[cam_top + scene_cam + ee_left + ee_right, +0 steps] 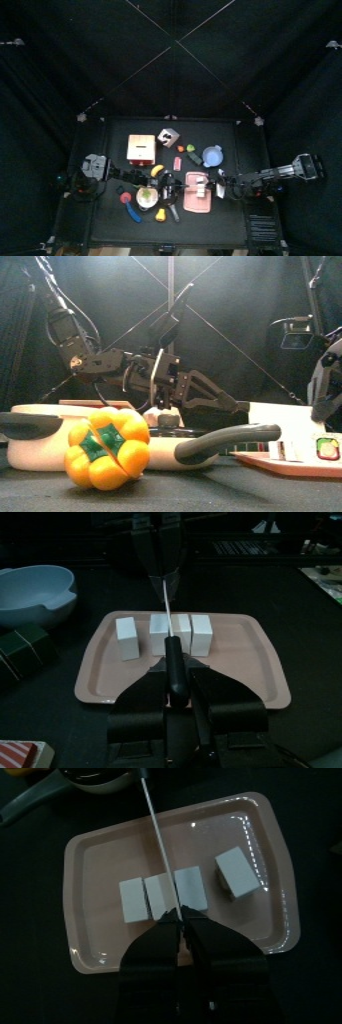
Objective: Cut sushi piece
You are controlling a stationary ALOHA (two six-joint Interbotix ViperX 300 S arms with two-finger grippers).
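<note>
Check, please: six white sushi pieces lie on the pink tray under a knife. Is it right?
Not six: four white sushi pieces lie on the pink tray under a knife, as the right wrist view shows.

No readable text, brand, number or sign is shown in any view. A small label with green and red patches point(327, 448) is seen at the right edge of the front view, on the end of a white block on the pink tray, but no letters can be made out on it.
</note>
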